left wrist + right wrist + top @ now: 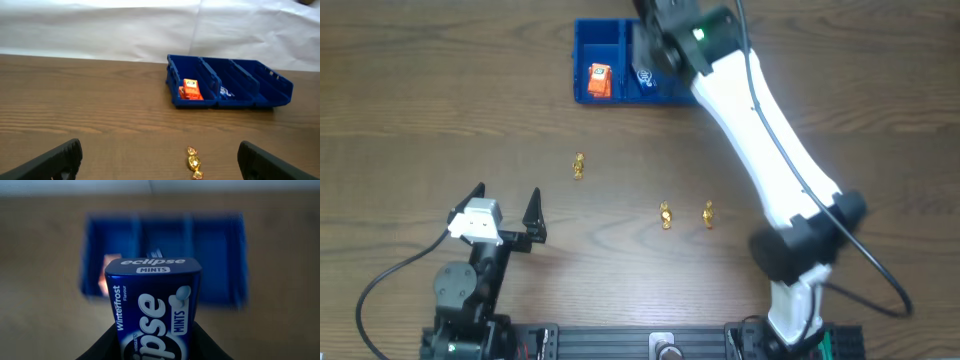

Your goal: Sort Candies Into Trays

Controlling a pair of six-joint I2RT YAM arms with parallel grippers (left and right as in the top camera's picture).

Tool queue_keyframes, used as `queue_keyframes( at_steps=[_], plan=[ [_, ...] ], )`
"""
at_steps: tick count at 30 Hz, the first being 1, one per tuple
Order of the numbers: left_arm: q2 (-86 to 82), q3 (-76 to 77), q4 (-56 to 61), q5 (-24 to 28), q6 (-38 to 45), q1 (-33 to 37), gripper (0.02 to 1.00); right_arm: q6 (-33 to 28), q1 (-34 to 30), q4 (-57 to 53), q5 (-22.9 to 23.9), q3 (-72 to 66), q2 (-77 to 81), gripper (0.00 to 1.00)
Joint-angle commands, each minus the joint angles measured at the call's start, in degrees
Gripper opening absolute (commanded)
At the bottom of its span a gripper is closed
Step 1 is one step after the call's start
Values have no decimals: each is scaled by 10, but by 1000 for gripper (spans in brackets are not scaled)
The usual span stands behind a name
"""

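Note:
A blue tray (582, 62) with three compartments sits at the far middle of the table. Orange candy packs (599, 80) lie in its left compartment, also orange packs (190, 89) in the left wrist view. A blue-white item (225, 92) lies in the middle compartment. My right gripper (655, 40) hangs above the tray (220, 255), shut on a dark blue mint box (154, 305) held upright. Three gold-wrapped candies lie on the table: one (579, 165) left, two (665, 215) (708, 213) near the centre. My left gripper (507, 205) stands open near the front left, with a gold candy (194, 162) ahead of it.
The wooden table (420, 120) has bare room at left and far right. The right arm's white link (770, 140) slants across the right half of the table. A white backdrop (100, 30) rises behind the table's far edge.

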Motion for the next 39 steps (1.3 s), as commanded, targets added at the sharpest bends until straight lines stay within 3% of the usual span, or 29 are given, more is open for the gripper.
queue_keyframes(
  at_steps=[1, 17, 22, 24, 31, 39],
  plan=[
    [-3, -11, -19, 9, 3, 2, 998, -30, -15, 38, 20, 80, 120, 202],
    [-3, -11, -19, 9, 3, 2, 998, -16, -32, 61, -4, 78, 231, 251],
    [-3, -11, -19, 9, 3, 2, 998, -16, -29, 60, -4, 78, 231, 305],
    [-3, -11, -19, 9, 3, 2, 998, -17, -25, 59, -3, 77, 231, 358],
    [-3, -11, -19, 9, 3, 2, 998, -23, -14, 53, -3, 79, 229, 730],
    [-3, -11, -19, 9, 3, 2, 998, -34, 22, 13, -1, 105, 154, 801]
  ],
)
